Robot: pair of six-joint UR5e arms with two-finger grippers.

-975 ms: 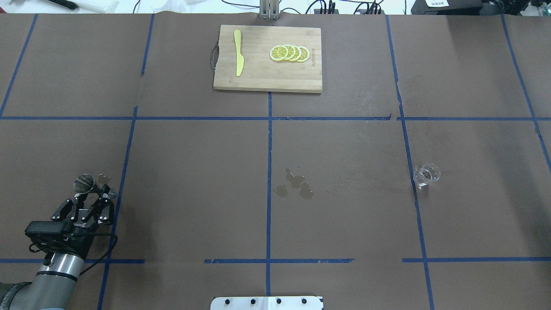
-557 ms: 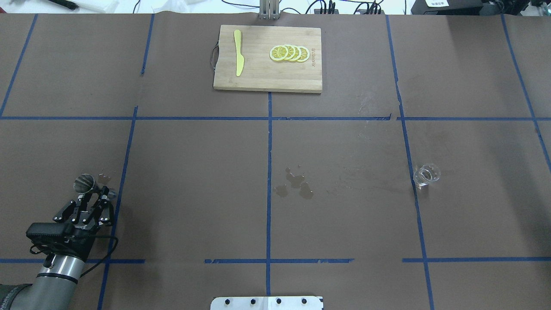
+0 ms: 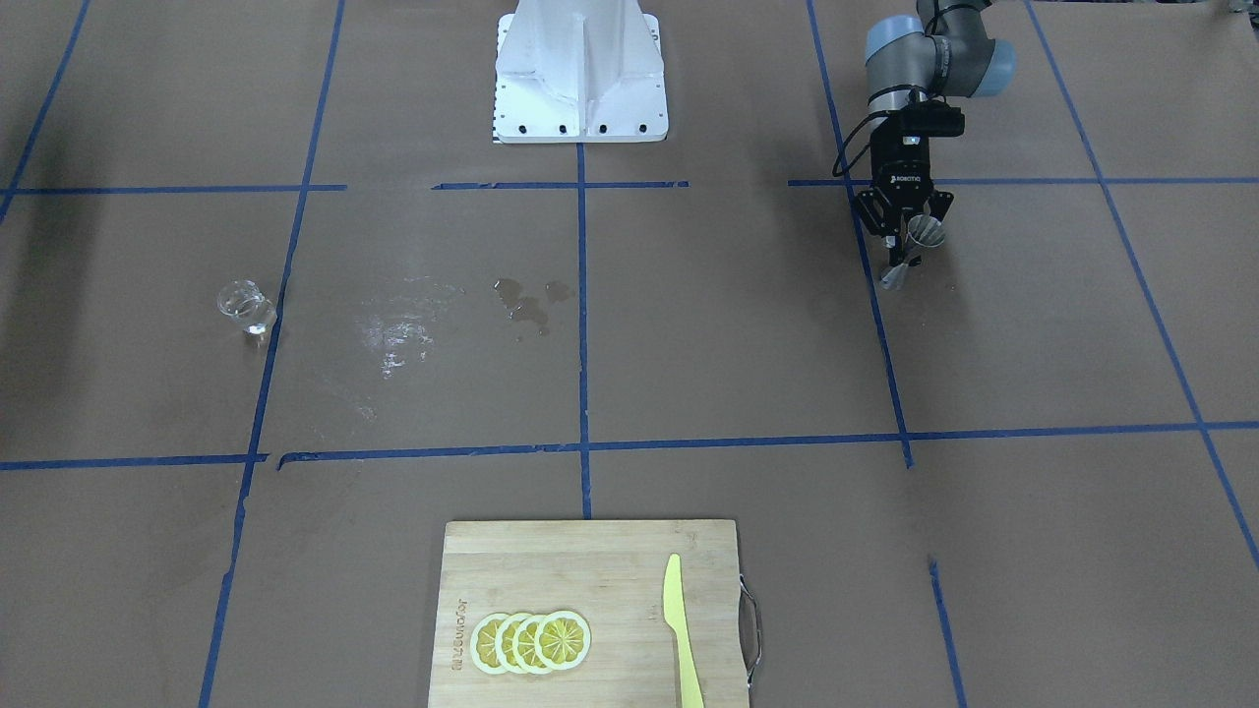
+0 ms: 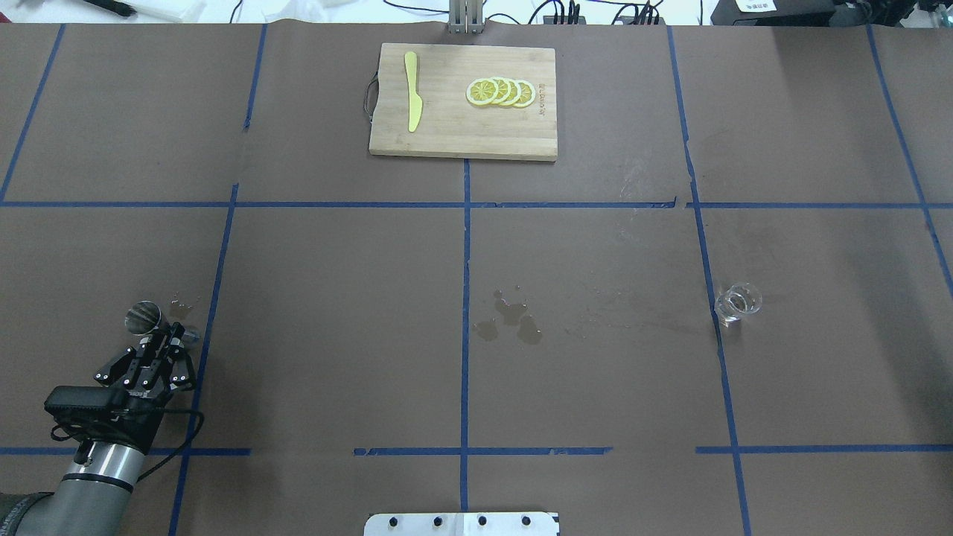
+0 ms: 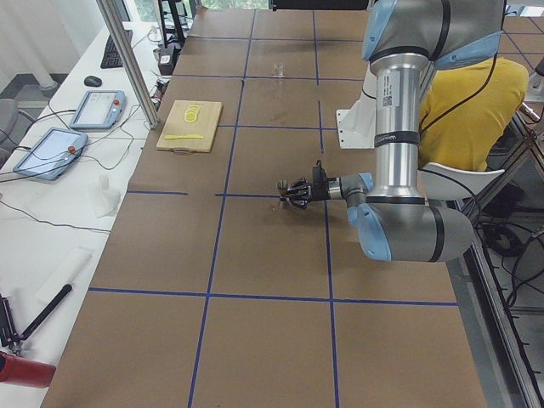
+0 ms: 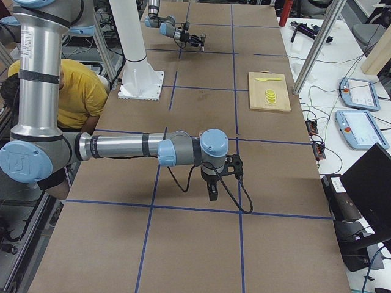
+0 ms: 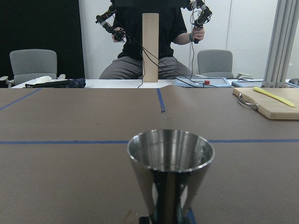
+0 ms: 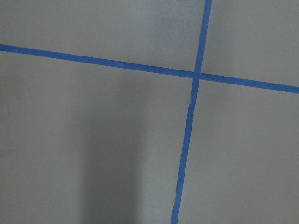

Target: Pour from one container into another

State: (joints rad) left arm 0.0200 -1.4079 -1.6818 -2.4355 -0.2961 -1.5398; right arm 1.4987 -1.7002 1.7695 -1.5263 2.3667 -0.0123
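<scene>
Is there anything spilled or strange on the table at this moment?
Yes. Small puddles lie near the middle of the table, beside the centre tape line, with shiny streaks trailing toward the glass. A few wet spots also show next to the metal cup.

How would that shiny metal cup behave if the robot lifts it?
The metal cup looks rigid, so it probably won't flex. Its polished sides may be slippery. The wide mouth tapering to a narrow waist suggests it could tip if nudged.
</scene>
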